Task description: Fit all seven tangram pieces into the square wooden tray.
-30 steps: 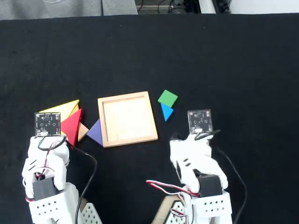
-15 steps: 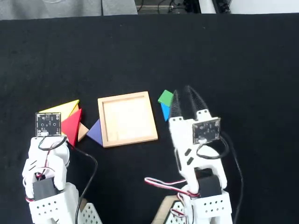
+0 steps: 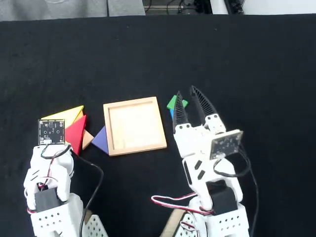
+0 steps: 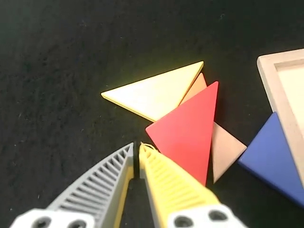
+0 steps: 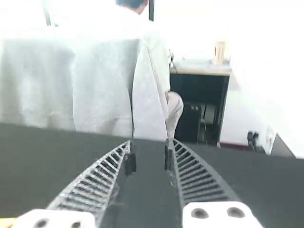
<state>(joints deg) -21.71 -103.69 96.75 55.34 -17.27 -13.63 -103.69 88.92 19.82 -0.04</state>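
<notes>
Tray [image 3: 138,148] bare inside, with none of the 7 pieces fitted yet. Just beside its far right corner: green square [image 3: 172,102] touching blue triangle [image 3: 171,113], green partly and blue mostly covered by the right claw [image 3: 185,91].

Part open and empty, that claw, its tray-side finger lying across the 2 pieces and its other finger past them on the outer side. Probably calls for a descent with a slight shift toward the tray, to straddle green. No long axis to line up on a square; blue's long edge too hidden to tell. Nearer arm for these 2: the right, clearly.

Left claw [image 4: 137,146] closed to a sliver, holding nothing, tips just beside the red triangle [image 4: 187,130]. Nearer arm for the 5 pieces left of the tray.

Plain from the left wrist, hard to read from above: red overlapping the yellow triangle [image 4: 152,92]. Plain from the right wrist: the narrow gap between that claw's fingers. Given from above alone: green's place against those fingers.
</notes>
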